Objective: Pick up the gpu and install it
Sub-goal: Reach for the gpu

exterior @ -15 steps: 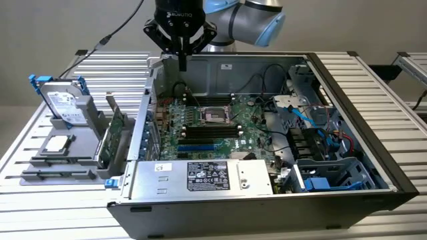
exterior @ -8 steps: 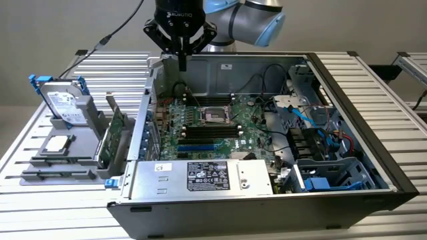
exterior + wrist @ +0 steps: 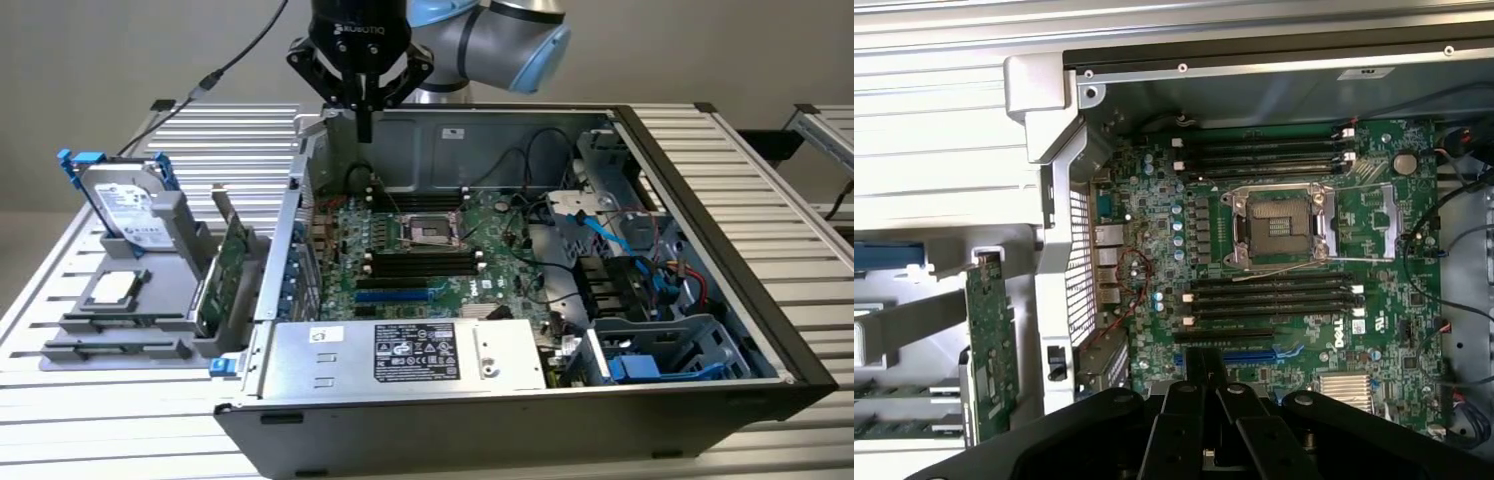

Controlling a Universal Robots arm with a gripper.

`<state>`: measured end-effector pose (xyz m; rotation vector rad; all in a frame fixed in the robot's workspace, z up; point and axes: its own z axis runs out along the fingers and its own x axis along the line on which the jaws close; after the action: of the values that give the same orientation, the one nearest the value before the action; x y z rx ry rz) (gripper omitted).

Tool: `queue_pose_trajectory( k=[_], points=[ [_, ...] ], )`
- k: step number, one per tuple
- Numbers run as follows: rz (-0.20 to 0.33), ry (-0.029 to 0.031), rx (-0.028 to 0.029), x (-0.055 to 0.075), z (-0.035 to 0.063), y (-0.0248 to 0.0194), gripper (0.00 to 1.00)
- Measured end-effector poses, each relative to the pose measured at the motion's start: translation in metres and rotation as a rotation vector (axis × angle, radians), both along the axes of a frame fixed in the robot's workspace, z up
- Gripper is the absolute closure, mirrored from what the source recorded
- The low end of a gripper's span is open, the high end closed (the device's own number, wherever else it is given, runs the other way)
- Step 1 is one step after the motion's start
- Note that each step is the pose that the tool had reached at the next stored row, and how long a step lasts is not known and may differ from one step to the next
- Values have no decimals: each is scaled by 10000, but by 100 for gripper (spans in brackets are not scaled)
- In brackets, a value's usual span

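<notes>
The gpu (image 3: 235,262) is a thin green card with a silver end bracket. It stands on edge in a grey holder (image 3: 200,345), just outside the open computer case (image 3: 694,190) on the exterior view's left. In the wrist view the gpu (image 3: 990,340) appears beside the case's perforated rear wall. My gripper (image 3: 363,128) hangs above the far corner of the case, over the motherboard (image 3: 414,250). Its fingers are shut with nothing between them. It is well apart from the gpu. The wrist view has the shut gripper (image 3: 1204,365) over the motherboard's (image 3: 1274,250) expansion slots.
A silver hard drive (image 3: 128,205) in a blue frame and a small square CPU chip (image 3: 115,288) sit in the same grey holder. A power supply box (image 3: 400,355) fills the case's near side. Cables and a drive cage (image 3: 667,350) crowd the exterior view's right.
</notes>
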<state>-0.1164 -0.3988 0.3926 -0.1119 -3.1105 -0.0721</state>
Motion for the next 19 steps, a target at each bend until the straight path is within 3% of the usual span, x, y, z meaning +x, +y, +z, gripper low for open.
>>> queue_pose_trajectory(
  k=[1, 5, 7, 11, 13, 17, 19],
  points=[
    [0, 59, 0, 6, 0, 0, 89],
    [0, 63, -1, 6, 0, 0, 89],
    [0, 336, -1, 33, 0, 0, 89],
    [0, 346, 0, 34, 0, 0, 89],
    [-1, 419, 0, 41, 0, 0, 89],
    [0, 423, -1, 41, 0, 0, 89],
    [0, 603, 0, 59, 0, 0, 89]
  ],
)
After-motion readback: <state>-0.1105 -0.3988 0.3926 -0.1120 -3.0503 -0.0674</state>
